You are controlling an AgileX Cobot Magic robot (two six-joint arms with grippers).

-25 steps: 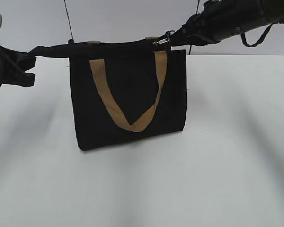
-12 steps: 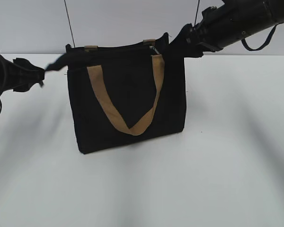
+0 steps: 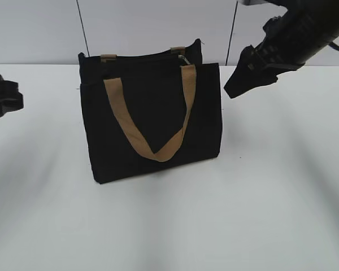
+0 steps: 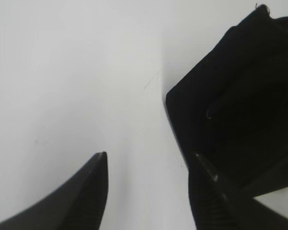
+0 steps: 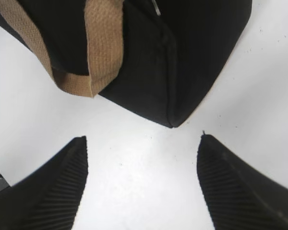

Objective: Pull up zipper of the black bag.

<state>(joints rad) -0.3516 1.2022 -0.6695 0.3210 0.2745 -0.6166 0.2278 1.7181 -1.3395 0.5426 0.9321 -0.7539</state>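
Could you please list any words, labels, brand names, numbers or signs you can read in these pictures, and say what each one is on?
None: no readable text shows in any view.
The black bag, its tan strap and the silver zipper pull carry no print, logo or tag.
The white table and both grippers show no markings.

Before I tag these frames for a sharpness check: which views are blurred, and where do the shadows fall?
Exterior view: black bag fairly sharp, soft shadow in front of it; left gripper blurred at the frame edge.
Left wrist view: soft overall, fingertips and bag hazy.
Right wrist view: sharpest; tan strap weave and finger ridges legible, no glare.
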